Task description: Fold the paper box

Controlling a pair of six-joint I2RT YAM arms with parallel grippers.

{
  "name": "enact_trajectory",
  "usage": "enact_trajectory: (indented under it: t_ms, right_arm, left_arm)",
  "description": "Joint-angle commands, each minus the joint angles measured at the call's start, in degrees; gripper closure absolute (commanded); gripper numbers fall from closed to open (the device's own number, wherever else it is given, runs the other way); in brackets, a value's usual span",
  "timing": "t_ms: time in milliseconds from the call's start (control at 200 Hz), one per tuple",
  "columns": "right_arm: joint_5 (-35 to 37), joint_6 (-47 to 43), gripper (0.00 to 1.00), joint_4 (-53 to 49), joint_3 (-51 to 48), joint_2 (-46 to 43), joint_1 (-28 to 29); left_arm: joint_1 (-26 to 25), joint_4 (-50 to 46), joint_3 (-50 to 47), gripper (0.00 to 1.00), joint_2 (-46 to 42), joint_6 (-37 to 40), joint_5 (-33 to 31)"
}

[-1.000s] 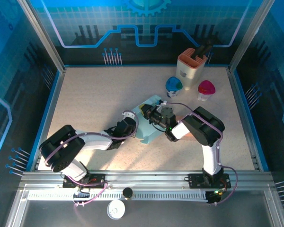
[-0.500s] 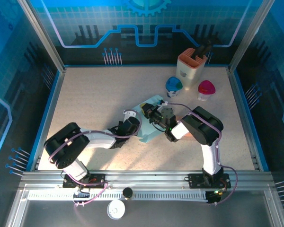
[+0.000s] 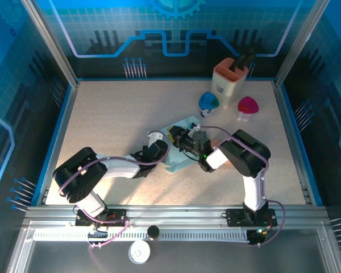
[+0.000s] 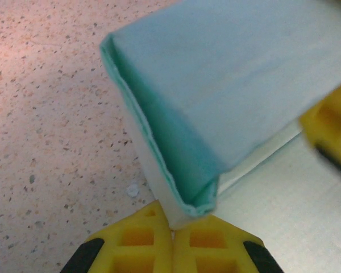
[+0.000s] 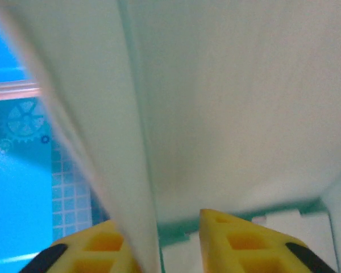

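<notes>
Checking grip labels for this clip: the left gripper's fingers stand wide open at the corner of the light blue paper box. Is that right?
Not quite. The left gripper is shut, not wide open: its yellow fingers are pinched together on the corner of the light blue paper box. The left wrist view shows it.

Paper box (image 3: pixel 182 154) mid-table (image 3: pixel 113 114). Left gripper (image 3: pixel 162 152) at box's left edge, right gripper (image 3: pixel 180 136) at box's rear. Behind-right of box: cup (image 3: pixel 208 103); second cup (image 3: pixel 247 108) farther right; holder (image 3: pixel 229 79) behind both.
</notes>
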Motion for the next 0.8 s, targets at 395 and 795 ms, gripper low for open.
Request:
enact_trajectory:
  t_ms: [395, 795]
  right_arm:
    - [-1.9, -14.0, 0.32, -36.0, 0.4, -25.0, -2.2]
    - [-3.4, -12.9, 0.4, -34.5, 3.0, -20.5, -2.3]
  left_arm:
    - [2.2, -15.5, 6.5, 1.0, -8.1, 2.8, 2.6]
    - [5.5, -15.3, 7.0, 1.0, -6.6, 5.9, 9.8]
